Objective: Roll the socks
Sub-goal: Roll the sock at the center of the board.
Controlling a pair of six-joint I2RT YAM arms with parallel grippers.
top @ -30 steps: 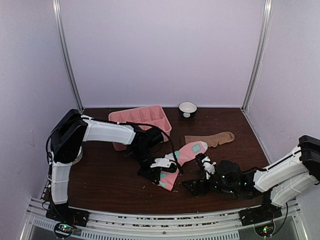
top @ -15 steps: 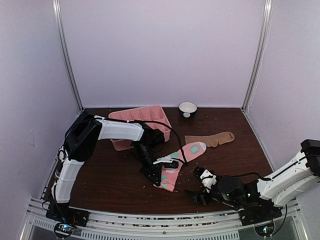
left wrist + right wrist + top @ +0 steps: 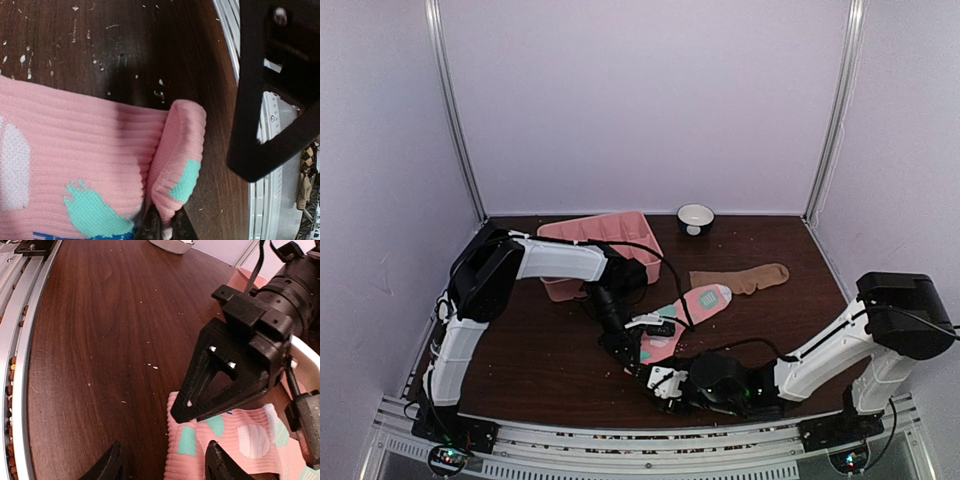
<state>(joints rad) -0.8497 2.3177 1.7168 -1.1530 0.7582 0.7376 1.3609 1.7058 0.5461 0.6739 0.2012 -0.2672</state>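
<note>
Low in the centre of the overhead view, my left gripper [image 3: 623, 350] is pinched shut on the near end of the pink sock [image 3: 688, 305]. That end is folded back on itself into a small flap. My left wrist view shows the flap with a teal patch on it, lying against ribbed pink fabric that carries a white patch and another teal one. Blue marks at the bottom edge of that view could be lettering, but they are cut off and I cannot read them.

From my fingers the sock runs up and to the right across the dark wooden table [image 3: 535, 345]. Its far end lies near the tan sock [image 3: 745, 278], which rests flat right of centre. A pink compartmented tray [image 3: 605, 230] and a small white bowl [image 3: 696, 217] stand at the back.

Compared with a second ago, my right arm has swept from the lower right of the frame to the lower centre. My right gripper [image 3: 660, 381] now sits low over the table, just below the folded end and close to my left gripper. Its jaws were spread wide then. They are narrower now but still apart, with nothing held between them. The tan sock, tray and bowl have not moved.
</note>
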